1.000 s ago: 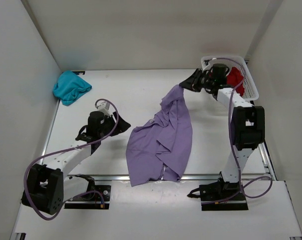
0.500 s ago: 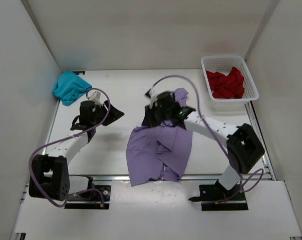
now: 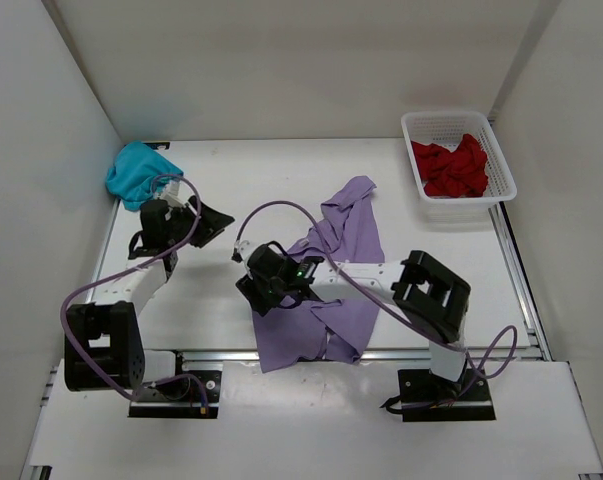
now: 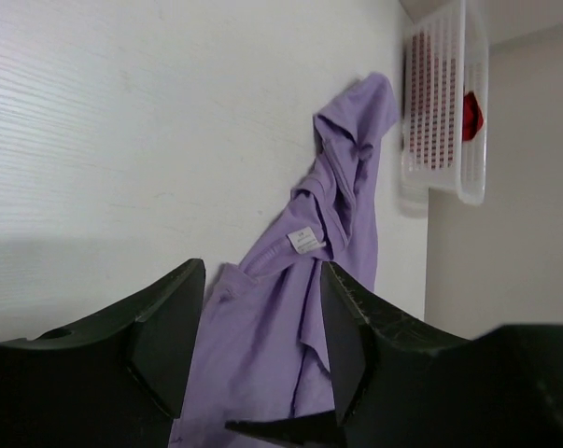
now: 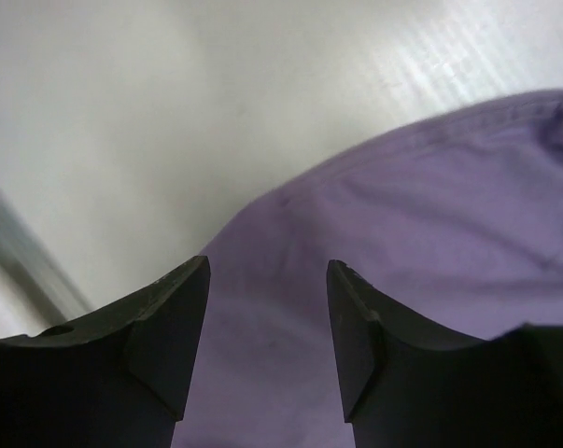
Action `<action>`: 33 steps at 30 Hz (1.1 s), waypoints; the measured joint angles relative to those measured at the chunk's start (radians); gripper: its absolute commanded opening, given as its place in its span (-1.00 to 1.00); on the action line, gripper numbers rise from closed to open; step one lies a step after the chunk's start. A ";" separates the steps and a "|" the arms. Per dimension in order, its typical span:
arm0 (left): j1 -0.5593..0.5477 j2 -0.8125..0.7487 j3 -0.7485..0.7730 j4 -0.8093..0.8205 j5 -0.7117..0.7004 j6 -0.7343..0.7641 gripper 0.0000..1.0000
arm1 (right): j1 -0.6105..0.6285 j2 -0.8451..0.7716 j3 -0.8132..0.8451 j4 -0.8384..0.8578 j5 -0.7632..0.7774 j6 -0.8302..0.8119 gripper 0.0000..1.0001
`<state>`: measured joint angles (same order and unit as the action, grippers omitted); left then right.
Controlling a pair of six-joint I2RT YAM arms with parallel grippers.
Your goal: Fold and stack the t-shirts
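lavender shirt [image 3: 346, 225] is spread rumpled in the middle, teal shirt [image 3: 136, 172] bunched far left, red shirt [image 3: 451, 168] heaped in the basket [image 3: 459, 113]. both jaws are held wide, nothing gripped: right gripper [image 5: 267, 271] over lavender's edge, left gripper [image 4: 262, 271] near the teal.

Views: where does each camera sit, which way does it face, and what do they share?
Top external: above and behind the bases, looking down at the table; both arms, left gripper and right gripper show.
Left wrist: on the left arm, facing across the table toward the lavender shirt and basket; left fingers below.
Right wrist: facing the lavender shirt's edge; right fingers below.
Shared: all show the lavender shirt.
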<state>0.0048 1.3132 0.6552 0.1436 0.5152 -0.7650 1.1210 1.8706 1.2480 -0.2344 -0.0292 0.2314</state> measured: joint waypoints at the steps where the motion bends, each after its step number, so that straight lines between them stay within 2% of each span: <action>1: 0.021 0.000 0.000 0.002 0.009 -0.005 0.26 | -0.005 0.024 0.015 0.003 0.021 0.000 0.04; 7: 0.156 0.000 0.000 0.015 0.031 -0.037 0.25 | -0.026 0.132 0.077 0.015 0.088 0.003 0.04; 9: 0.160 0.000 0.000 0.015 0.033 -0.037 0.26 | -0.029 0.143 0.089 0.027 0.093 0.003 -0.07; 12: 0.160 0.000 0.000 0.015 0.043 -0.041 0.25 | -0.029 0.158 0.099 0.031 0.104 -0.003 -0.85; 14: 0.161 0.000 0.000 0.016 0.048 -0.042 0.25 | -0.029 0.169 0.116 0.026 0.117 0.002 -1.00; 19: 0.164 -0.005 0.000 0.015 0.048 -0.047 0.25 | -0.055 0.154 0.109 0.018 0.123 0.001 -1.00; 22: 0.163 -0.015 0.000 0.017 0.049 -0.048 0.26 | -0.132 0.106 0.136 -0.031 0.048 -0.013 -1.00; 24: 0.162 -0.019 0.000 0.019 0.049 -0.049 0.25 | -0.227 0.098 0.261 -0.083 -0.047 -0.013 -1.00; 26: 0.162 -0.021 0.000 0.019 0.050 -0.053 0.25 | -0.338 0.112 0.479 -0.139 -0.142 -0.004 -0.99; 31: 0.177 -0.045 0.000 0.013 0.057 -0.060 0.25 | -0.532 0.248 1.238 -0.202 -0.301 0.045 -1.00; 32: 0.186 -0.054 0.000 0.011 0.061 -0.060 0.25 | -0.556 0.239 1.299 -0.164 -0.341 0.080 -1.00; 33: 0.198 -0.066 0.000 0.008 0.067 -0.061 0.26 | -0.571 0.192 1.291 -0.127 -0.385 0.120 -0.99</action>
<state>0.2024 1.2476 0.6556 0.1513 0.5819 -0.8261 0.5495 2.0628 2.5385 -0.3618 -0.4145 0.3511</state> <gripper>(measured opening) 0.623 0.030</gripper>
